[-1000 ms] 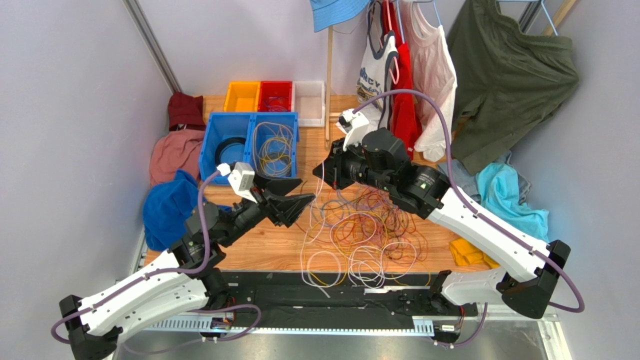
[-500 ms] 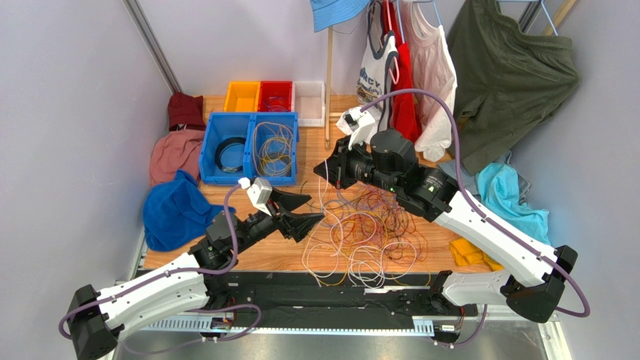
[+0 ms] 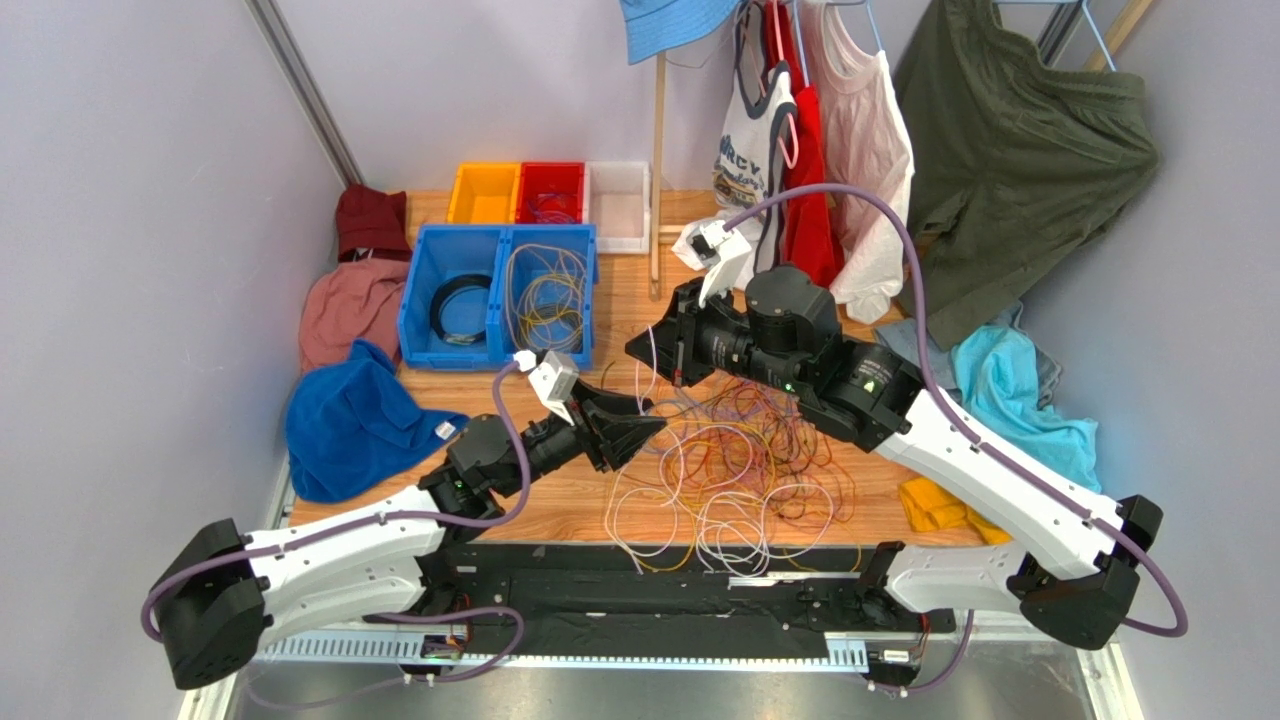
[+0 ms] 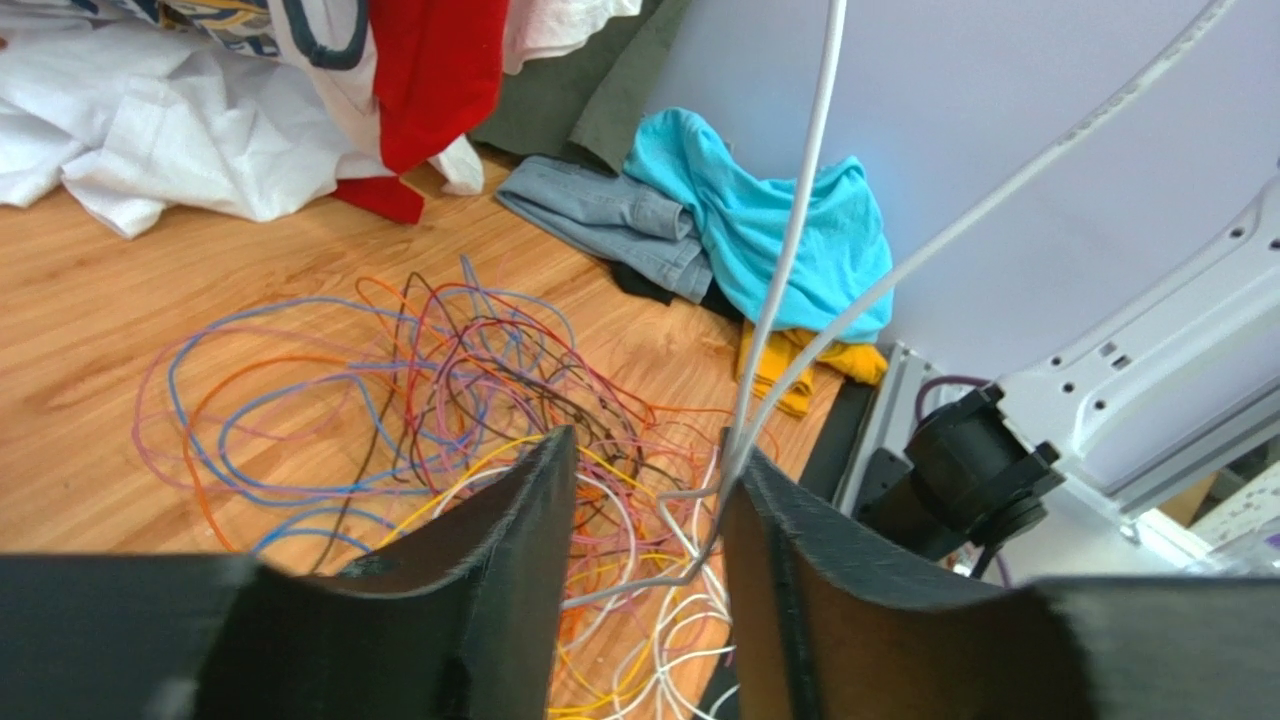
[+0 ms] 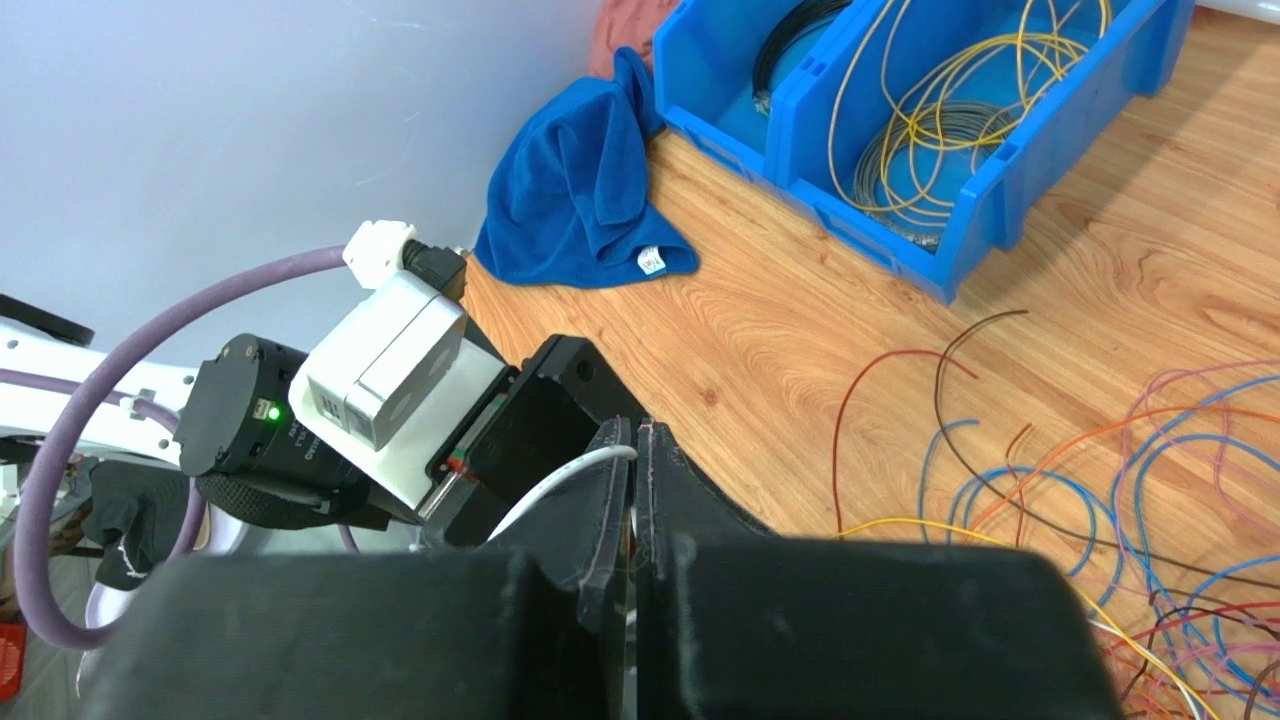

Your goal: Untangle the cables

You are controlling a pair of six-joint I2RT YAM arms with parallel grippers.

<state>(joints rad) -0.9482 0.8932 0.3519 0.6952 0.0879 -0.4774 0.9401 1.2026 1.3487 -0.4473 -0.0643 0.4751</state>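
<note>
The cables lie as a tangle (image 3: 736,465) of orange, yellow, white, purple, red and brown strands on the wooden table (image 3: 631,293); the tangle also shows in the left wrist view (image 4: 451,390). My right gripper (image 3: 643,348) is shut on a white cable (image 5: 559,483) and holds it up above the tangle's left edge; its tips show closed in the right wrist view (image 5: 637,438). My left gripper (image 3: 643,428) is open just below it. In the left wrist view (image 4: 649,468) two taut white strands (image 4: 784,285) run up between its fingers, close to the right one.
A blue double bin (image 3: 425,348) at back left holds a black coil and more yellow and white wires (image 3: 544,300). Orange, red and white trays (image 3: 550,192) stand behind it. A blue cloth (image 3: 343,420) lies left; clothes hang and lie at the right (image 3: 1007,383).
My left arm has moved down and right, bringing its open gripper to the tangle's left edge under the right gripper. The right gripper has stayed shut on the white cable, almost in place.
</note>
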